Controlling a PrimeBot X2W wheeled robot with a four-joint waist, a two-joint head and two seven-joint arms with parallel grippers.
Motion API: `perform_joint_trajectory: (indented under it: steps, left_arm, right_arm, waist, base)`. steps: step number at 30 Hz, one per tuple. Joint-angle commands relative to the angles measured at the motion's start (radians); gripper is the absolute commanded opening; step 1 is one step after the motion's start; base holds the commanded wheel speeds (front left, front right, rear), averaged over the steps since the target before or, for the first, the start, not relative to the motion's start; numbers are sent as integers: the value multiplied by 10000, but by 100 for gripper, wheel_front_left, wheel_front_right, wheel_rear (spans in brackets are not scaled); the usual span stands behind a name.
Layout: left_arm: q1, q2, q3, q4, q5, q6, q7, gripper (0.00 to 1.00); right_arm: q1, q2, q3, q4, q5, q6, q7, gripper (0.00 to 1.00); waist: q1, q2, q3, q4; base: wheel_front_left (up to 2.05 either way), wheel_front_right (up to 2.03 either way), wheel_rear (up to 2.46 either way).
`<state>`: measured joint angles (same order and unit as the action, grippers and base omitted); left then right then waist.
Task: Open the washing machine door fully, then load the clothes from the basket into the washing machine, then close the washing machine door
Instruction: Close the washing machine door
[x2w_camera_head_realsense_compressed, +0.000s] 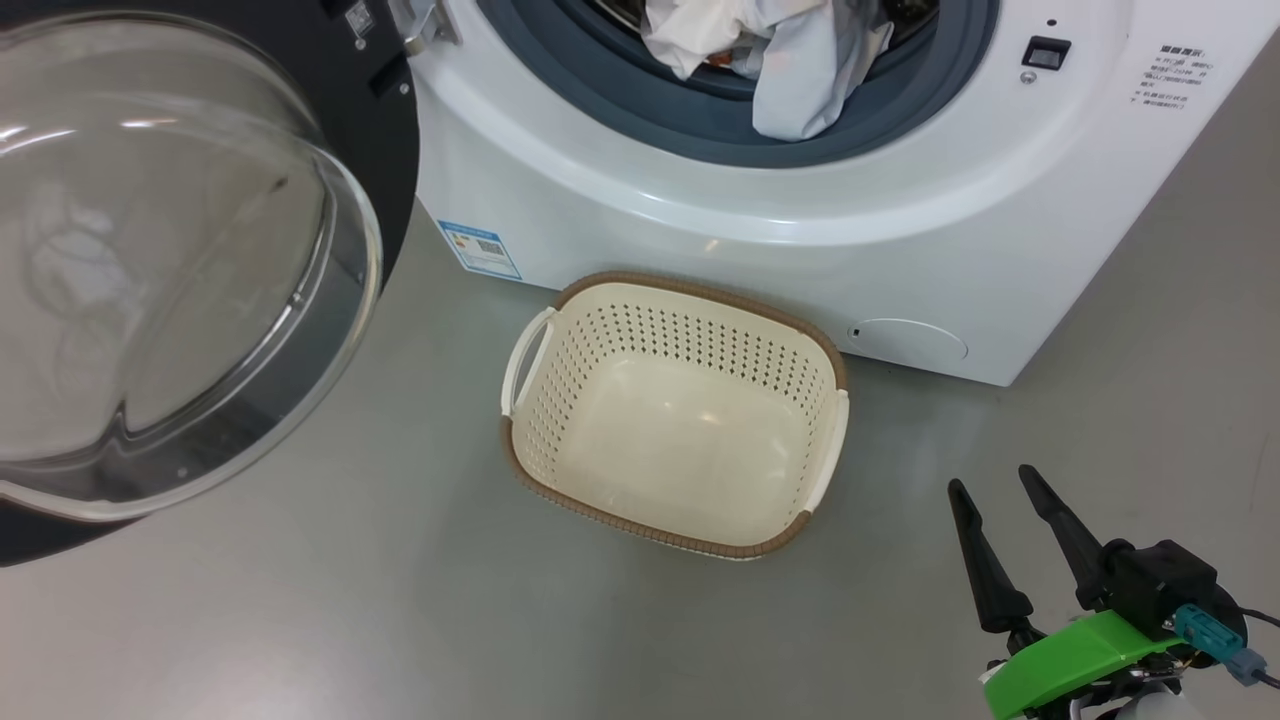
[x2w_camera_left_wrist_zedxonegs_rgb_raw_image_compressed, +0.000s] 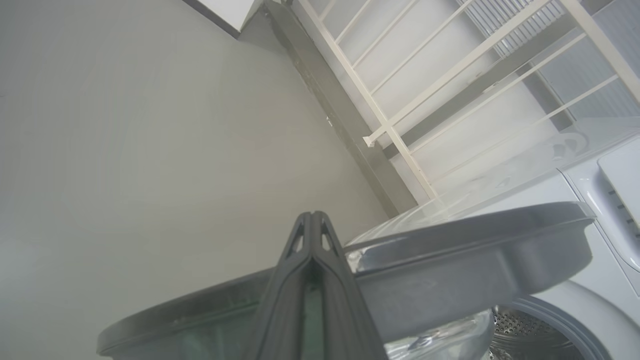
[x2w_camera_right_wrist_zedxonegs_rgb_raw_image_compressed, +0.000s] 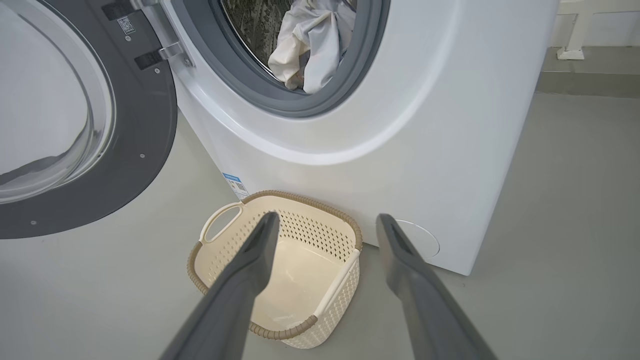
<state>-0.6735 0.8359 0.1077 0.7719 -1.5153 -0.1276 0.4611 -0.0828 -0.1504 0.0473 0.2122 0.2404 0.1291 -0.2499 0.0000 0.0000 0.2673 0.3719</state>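
1. Grey, smooth floor (x2w_camera_head_realsense_compressed: 300, 600) runs under the whole station. Above it, at the lower right of the head view, the right gripper (x2w_camera_head_realsense_compressed: 992, 480) hangs with its two dark fingers well apart and nothing between them.
2. Left gripper (x2w_camera_left_wrist_zedxonegs_rgb_raw_image_compressed: 311, 216): fingers pressed together, gripping nothing. The tips are just beside the rim of the washing machine door (x2w_camera_left_wrist_zedxonegs_rgb_raw_image_compressed: 450, 250); contact cannot be confirmed.
3. The basket (x2w_camera_head_realsense_compressed: 700, 292) stands on the floor just beside the base of the washing machine (x2w_camera_head_realsense_compressed: 700, 230) and near the right gripper. Its bare cream bottom shows.
4. The clothes (x2w_camera_head_realsense_compressed: 790, 60) are pale garments bunched in the drum mouth, with one fold draped over the grey gasket (x2w_camera_head_realsense_compressed: 720, 130).
5. The door is swung out to the robot's left, its glass bowl bulging toward the head camera.
6. Markings:
   - The blue label (x2w_camera_head_realsense_compressed: 479, 249) sits at the lower left front corner and carries a code square; its print is too small to read.
   - The printed lines (x2w_camera_head_realsense_compressed: 1170, 75) at the upper right front are illegible.
   - The small sticker (x2w_camera_right_wrist_zedxonegs_rgb_raw_image_compressed: 125, 25) on the door's inner ring is illegible.
7. Room: open floor lies between door and basket and to the machine's right. A white rack (x2w_camera_left_wrist_zedxonegs_rgb_raw_image_compressed: 400, 100) stands by the wall behind.
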Motion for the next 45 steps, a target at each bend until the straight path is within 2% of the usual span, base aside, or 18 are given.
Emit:
perform_joint_trajectory:
  steps: [1,26,45]
  left_arm:
    - [66,509,120,-333,-99,-31,354,0]
    - [866,616,-227,-1818,-741,-31,2357,0]
    - [1672,424,-209,-4579,-1432,-31,4131,0]
  right_arm:
    - [-41,43,201,-195,-29,16,-119,100]
    - [219,260,36,-210,27,16,-119,100]
    - [455,359,-112,-279,119,16,-119,100]
  waist:
    - [0,0,-85,32]
    - [0,0,-698,219]
    - [0,0,-1178,275]
  base:
    - [0,0,0]
    - [0,0,0]
    - [0,0,0]
